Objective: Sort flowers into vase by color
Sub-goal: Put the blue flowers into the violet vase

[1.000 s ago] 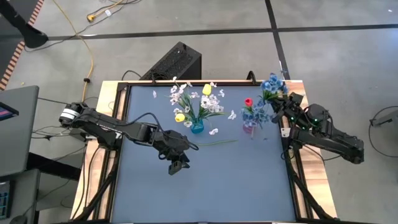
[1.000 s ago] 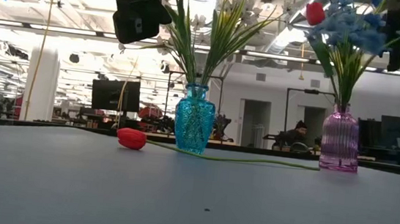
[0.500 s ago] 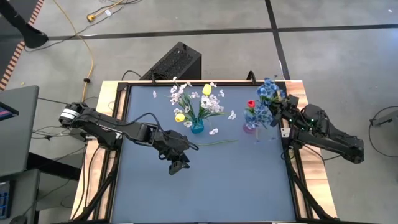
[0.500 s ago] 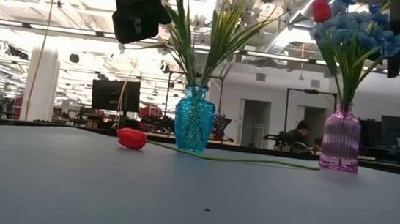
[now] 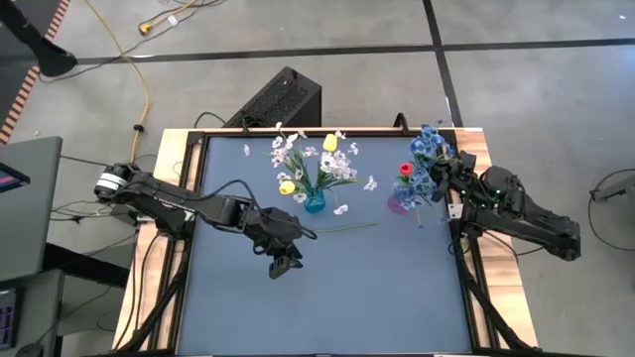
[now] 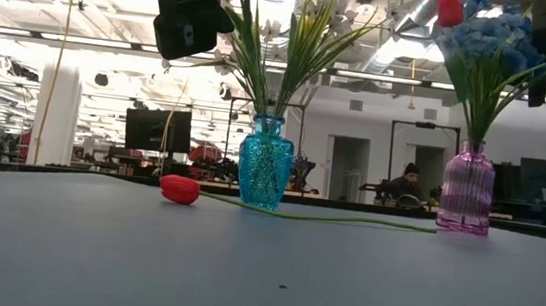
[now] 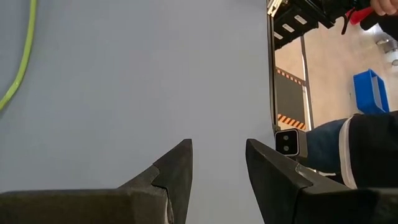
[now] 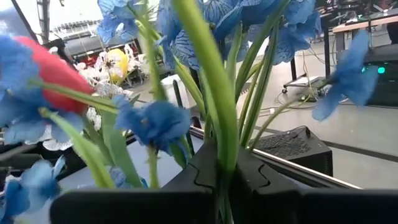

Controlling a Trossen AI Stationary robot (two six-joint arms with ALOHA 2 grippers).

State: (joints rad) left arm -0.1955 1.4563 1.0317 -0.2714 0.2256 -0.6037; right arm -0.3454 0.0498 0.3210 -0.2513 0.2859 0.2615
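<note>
A blue vase holds white sprays and yellow buds. To its right, a pink vase holds a red bud and blue sprays. My right gripper, at the table's right edge, is shut on one blue spray that leans over the pink vase. Whether this spray's lower end is in the vase's neck, I cannot tell. A red tulip lies flat on the table, its stem running toward the pink vase. My left gripper hangs open above the table, near that tulip. My right gripper pinches the blue spray's green stem between its two fingers, below the blossoms. The fingers come roughly level from the table's right side and lie across the stem. The spray stands nearly upright, with its blossoms above the fingers.
Loose white blossoms lie around the blue vase. The near half of the blue mat is bare. A black box stands beyond the far edge. The frame rail runs under my right arm.
My right gripper has turned a little and swung the blue spray toward the pink vase, so its blossoms now stand closer over it. The red bud and blue sprays in that vase have shifted and stand more upright. My left arm has kept still.
</note>
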